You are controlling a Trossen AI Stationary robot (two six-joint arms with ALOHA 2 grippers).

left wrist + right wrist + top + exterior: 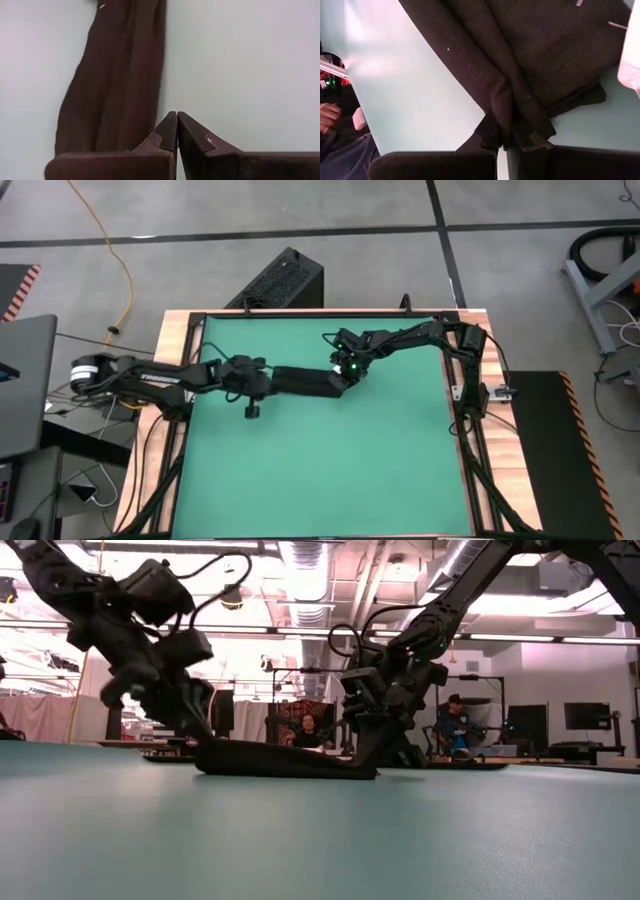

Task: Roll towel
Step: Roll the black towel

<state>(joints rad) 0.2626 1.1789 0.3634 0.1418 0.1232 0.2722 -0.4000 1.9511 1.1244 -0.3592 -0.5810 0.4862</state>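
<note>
The black towel (305, 380) lies on the green table as a long, narrow bundle of folds, running left to right across the middle. My right gripper (509, 142) is shut on its right end (362, 765). My left gripper (177, 120) is shut with nothing between its fingers. It hovers just off the towel's left end (215, 758), beside the cloth's long edge (150, 100). In the high view the left gripper (265, 380) and right gripper (348, 375) stand at the two ends of the bundle. My right gripper pinches the towel's right end (505, 117) between its two fingers, with several folds gathered together there. The fingers slant down from the far right, along the bundle's length. The held end sits a little above the table, and the remainder of the towel (285, 762) lies flat.
A black ribbed box (285, 280) stands on the floor beyond the table's far edge. The wooden frame (180, 340) runs around the green mat. Bare green surface (320, 470) spreads toward the near edge. People sit in the room behind (305, 730).
</note>
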